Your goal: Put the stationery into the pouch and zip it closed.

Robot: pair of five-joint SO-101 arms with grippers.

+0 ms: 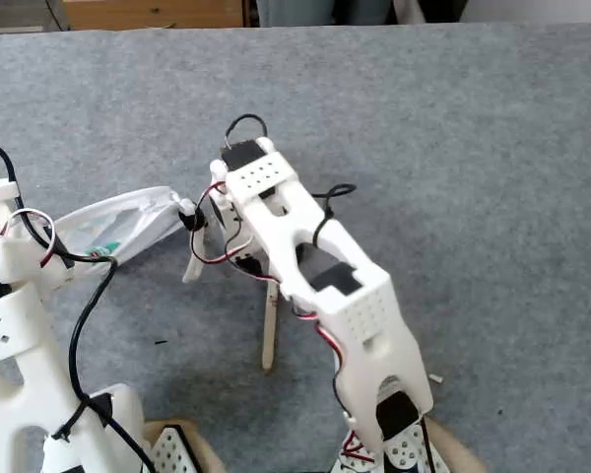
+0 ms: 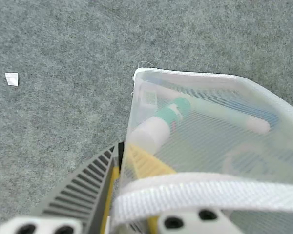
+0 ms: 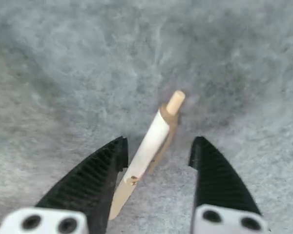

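Two arms work over the grey felt-covered table (image 1: 473, 148). The left gripper (image 2: 122, 152) is clamped on one edge of the translucent mesh pouch (image 2: 210, 126): a grey ribbed finger (image 2: 88, 180) sits outside the mesh and a yellow pad shows through it from the other side. In the high view the pouch (image 1: 128, 222) lies on the table at the left, one end by the left arm and the other just beside the wrist of the right arm. Inside it are a white tube with a green band (image 2: 161, 122) and a long pale stick-shaped item (image 2: 224, 114); the rest of the contents are too hazy to name, and I cannot tell whether the zip is open. The right gripper (image 3: 159, 144) is low over the table with its jaws spread wide, one on each side of a white-and-tan pen (image 3: 154, 139) that lies flat on the felt, not yet gripped. In the high view this pen lies by the right arm, its upper end hidden under the arm. A small white scrap (image 2: 11, 79) lies well apart from the pouch.
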